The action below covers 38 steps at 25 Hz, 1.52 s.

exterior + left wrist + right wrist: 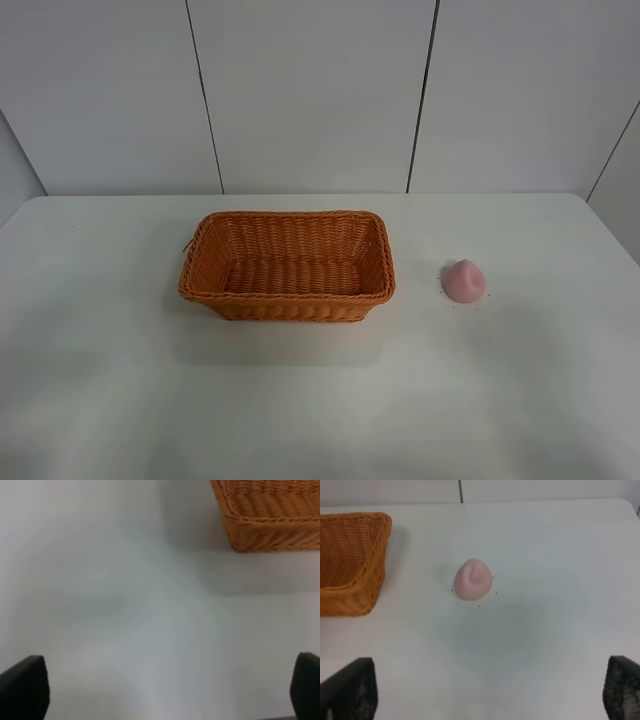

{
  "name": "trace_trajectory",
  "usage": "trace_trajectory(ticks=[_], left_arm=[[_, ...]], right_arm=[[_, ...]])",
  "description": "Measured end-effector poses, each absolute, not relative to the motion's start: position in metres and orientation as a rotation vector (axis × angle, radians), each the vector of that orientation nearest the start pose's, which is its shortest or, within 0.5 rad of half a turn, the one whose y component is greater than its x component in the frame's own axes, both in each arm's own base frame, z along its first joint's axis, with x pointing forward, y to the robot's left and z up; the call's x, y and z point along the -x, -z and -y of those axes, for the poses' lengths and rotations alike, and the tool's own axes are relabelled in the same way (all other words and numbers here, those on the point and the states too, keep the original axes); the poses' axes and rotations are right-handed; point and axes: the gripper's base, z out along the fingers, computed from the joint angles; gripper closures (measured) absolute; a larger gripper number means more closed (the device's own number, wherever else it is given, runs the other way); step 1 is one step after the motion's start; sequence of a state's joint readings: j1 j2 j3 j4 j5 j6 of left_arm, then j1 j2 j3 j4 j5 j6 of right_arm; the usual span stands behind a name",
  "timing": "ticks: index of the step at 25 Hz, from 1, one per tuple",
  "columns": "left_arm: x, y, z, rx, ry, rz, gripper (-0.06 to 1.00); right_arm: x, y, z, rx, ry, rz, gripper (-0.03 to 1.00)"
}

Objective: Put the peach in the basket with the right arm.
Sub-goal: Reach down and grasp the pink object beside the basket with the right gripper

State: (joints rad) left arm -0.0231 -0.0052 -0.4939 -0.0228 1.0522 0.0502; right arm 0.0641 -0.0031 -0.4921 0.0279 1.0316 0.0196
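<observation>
The white tabletop (120,400) fills the lower half of the high view. The basket (290,310) sits on it just left of the frame's centre, open side up. The left gripper (165,687) hangs above bare tabletop, angled down, its two fingers spread wide, a basket corner ahead of it. The right gripper (485,689) is likewise raised and tilted down, fingers wide apart, holding nothing. The peach (465,281) rests on the tabletop at centre right, near the basket but apart, tip up.
</observation>
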Motion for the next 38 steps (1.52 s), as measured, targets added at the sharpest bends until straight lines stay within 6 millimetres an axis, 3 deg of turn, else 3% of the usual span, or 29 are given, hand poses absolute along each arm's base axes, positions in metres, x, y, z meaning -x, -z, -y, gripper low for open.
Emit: trace_trajectory(ticks=[13,18,23,27,34,38], left_arm=[[0.005,-0.276,0.002,-0.076,0.010,-2.035,-0.04],[0.005,-0.276,0.002,-0.076,0.010,-2.035,-0.04],[0.005,-0.276,0.002,-0.076,0.010,-2.035,-0.04],[0.005,-0.276,0.002,-0.076,0.010,-2.035,-0.04],[0.005,-0.276,0.002,-0.076,0.010,-2.035,-0.04],[0.005,-0.276,0.002,-0.076,0.010,-2.035,-0.04]], right_arm=[[0.002,-0.280,-0.002,0.044,-0.084,-2.030,0.27],[-0.028,-0.306,-0.004,0.024,-0.090,-2.143,0.27],[-0.096,-0.331,-0.008,0.020,-0.083,-2.349,0.27],[-0.164,-0.330,-0.012,0.051,-0.063,-2.527,0.27],[-0.288,-0.289,-0.020,0.076,-0.048,-2.780,0.27],[-0.346,-0.255,-0.024,0.077,-0.044,-2.874,0.27]])
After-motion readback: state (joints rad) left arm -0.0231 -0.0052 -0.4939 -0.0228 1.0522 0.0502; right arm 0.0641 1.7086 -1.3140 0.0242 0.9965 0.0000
